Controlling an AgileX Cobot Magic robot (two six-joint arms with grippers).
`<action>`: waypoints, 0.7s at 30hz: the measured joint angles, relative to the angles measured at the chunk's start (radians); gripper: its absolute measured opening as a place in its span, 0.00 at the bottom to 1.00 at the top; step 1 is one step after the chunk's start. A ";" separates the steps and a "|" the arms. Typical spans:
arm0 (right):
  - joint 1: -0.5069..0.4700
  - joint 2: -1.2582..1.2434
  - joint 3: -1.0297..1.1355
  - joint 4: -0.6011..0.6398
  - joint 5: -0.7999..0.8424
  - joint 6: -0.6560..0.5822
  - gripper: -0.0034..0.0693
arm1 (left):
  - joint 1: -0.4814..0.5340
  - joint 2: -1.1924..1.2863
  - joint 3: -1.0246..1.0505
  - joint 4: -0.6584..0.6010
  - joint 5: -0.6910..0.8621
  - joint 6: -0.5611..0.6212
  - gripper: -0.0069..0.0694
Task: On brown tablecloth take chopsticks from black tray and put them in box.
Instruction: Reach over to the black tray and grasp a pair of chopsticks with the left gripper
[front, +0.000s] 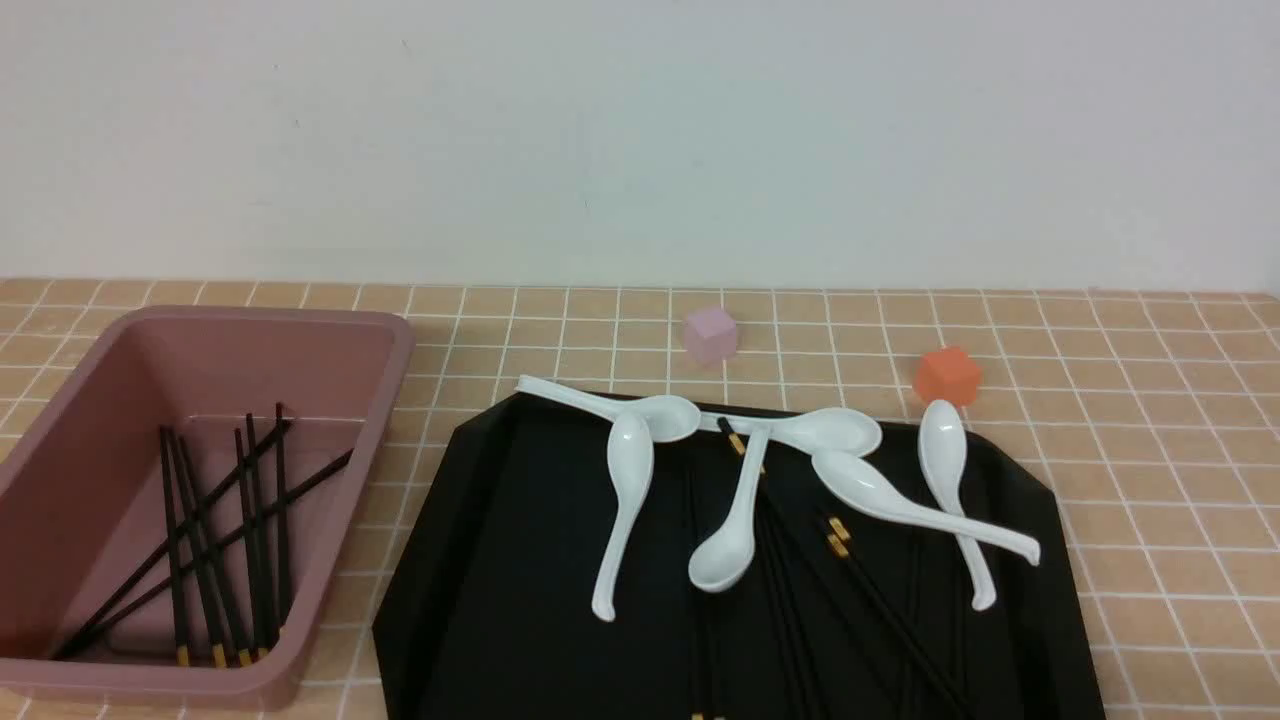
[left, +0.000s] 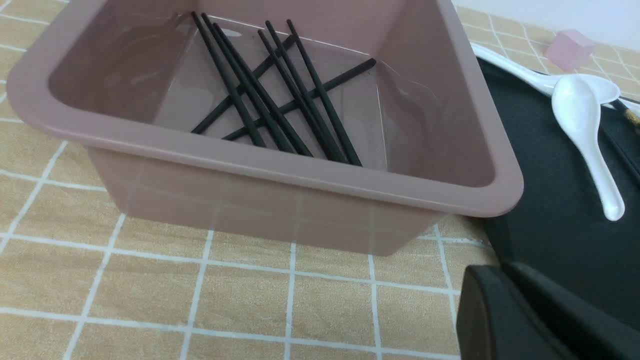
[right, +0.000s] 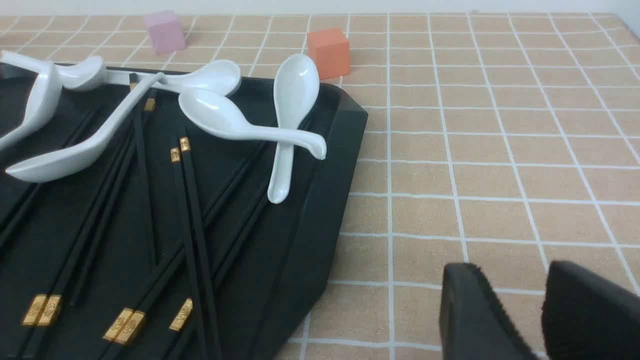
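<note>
Right wrist view, chopsticks (right: 200, 250), gold-band markings illegible

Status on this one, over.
Left gripper shut, right gripper open, both empty. Some chopsticks in box, more on black tray. White spoons lying across those.

wall (front: 640, 130): plain, off-white and bare, stood right behind the table's far edge | table (front: 1180, 480): spanned the front view's full width | light: was even and soft, shadows faint
</note>
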 joint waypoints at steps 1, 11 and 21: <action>0.000 0.000 0.000 0.000 0.000 0.000 0.38 | 0.000 0.000 0.000 0.000 0.000 0.000 0.13; 0.000 0.000 0.000 0.000 0.000 0.000 0.38 | 0.000 0.000 0.000 0.000 0.001 0.000 0.14; 0.000 0.000 0.000 0.000 0.000 0.000 0.38 | 0.000 0.000 0.000 0.003 0.001 0.000 0.15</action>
